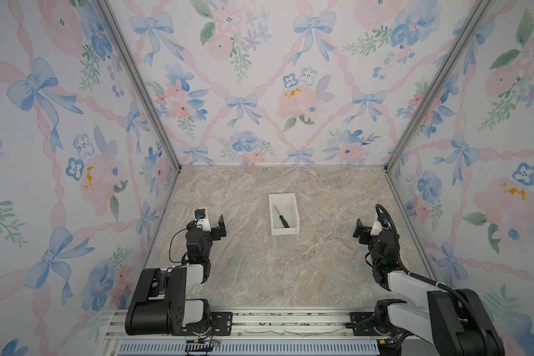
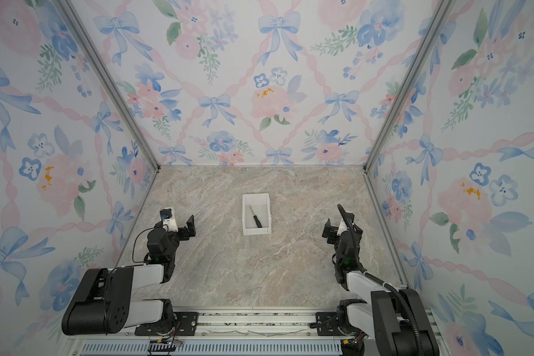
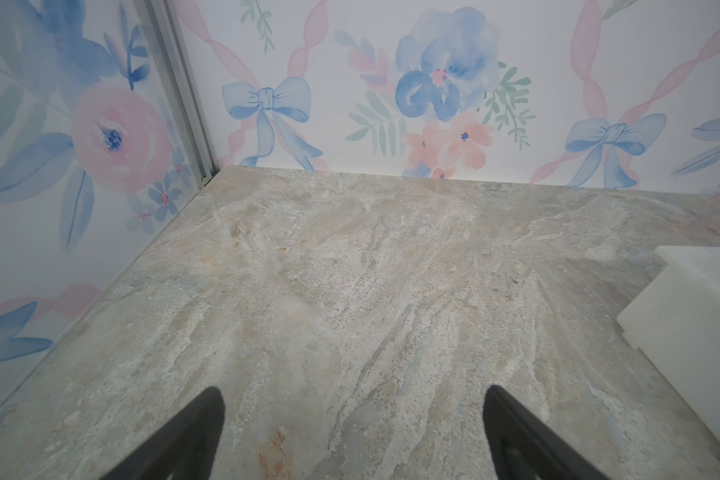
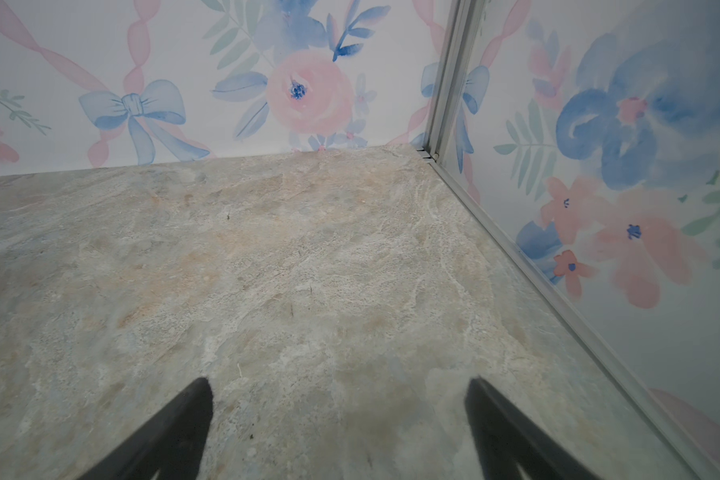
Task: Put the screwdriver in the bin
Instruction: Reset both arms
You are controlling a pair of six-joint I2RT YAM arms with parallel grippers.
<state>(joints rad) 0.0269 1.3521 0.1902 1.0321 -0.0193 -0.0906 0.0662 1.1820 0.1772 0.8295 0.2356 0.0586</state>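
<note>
1. A small white bin (image 1: 285,231) was shown in both top views, open side up, near the middle of a marble-patterned table (image 1: 259,271).
2. The screwdriver (image 1: 281,217) was seen lying inside the bin, flat on its floor and set at a diagonal. The black handle pointed toward the bin's wall nearest the robot, and the thin shaft toward its far wall.
3. The left gripper (image 3: 354,395) was positioned well apart from the bin, on the robot's left of it. Its fingers were spread wide, with only bare table between them.
4. The right gripper (image 4: 337,384) was positioned well apart from the bin on the opposite side, with fingers likewise spread and empty.
5. The task was judged complete: the tool was in the bin, untouched by either gripper, and no step appeared to be left.
</note>
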